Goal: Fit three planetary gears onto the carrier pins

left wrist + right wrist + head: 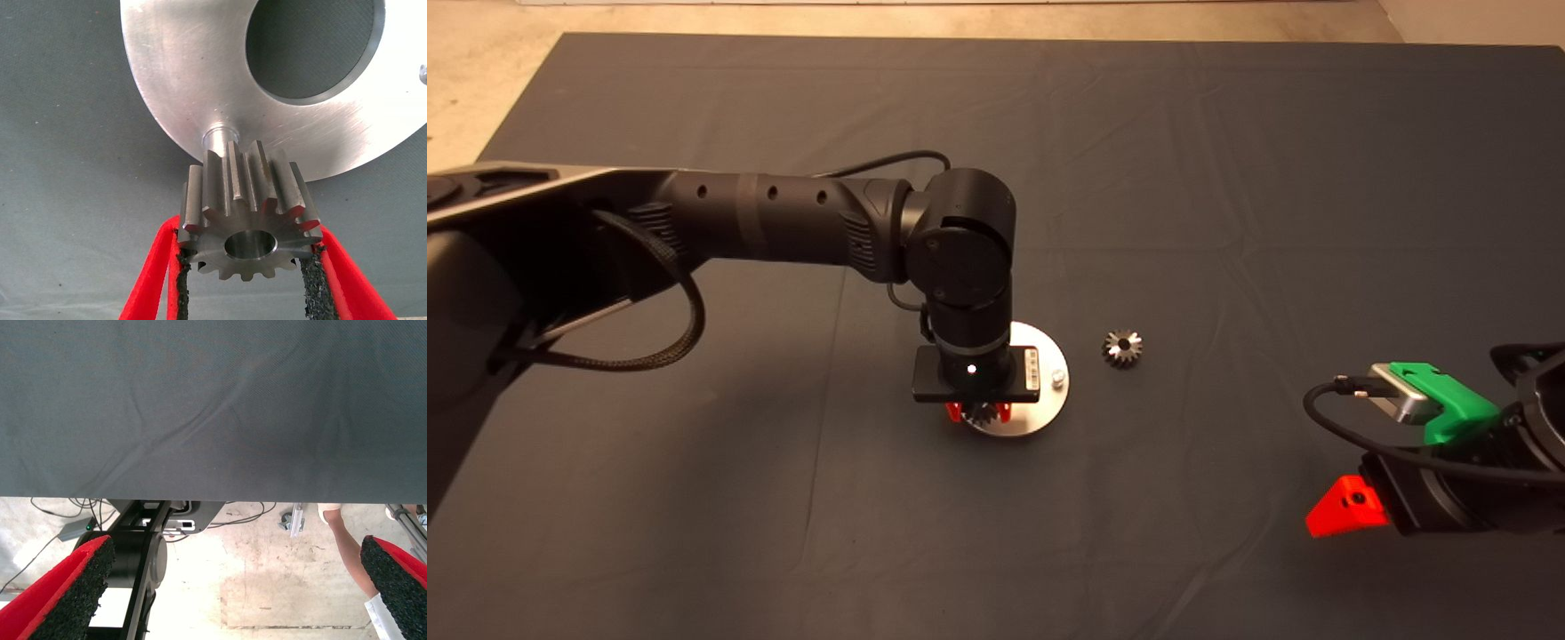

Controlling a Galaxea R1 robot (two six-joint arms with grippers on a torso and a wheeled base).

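Now seating a gear over a carrier pin.
Left claw (245, 267) is clenching a planetary gear (248, 217) above the pin (219, 139) near the table's centre; any bore misalignment risks jamming.

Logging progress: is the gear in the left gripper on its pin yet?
Not yet. The gear, clamped in the left gripper, sits beside the bare pin.

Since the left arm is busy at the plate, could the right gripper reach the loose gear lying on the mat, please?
Probably yes: the loose gear lies alone on bare mat, between the plate and the open, empty right gripper; nothing stands between them.
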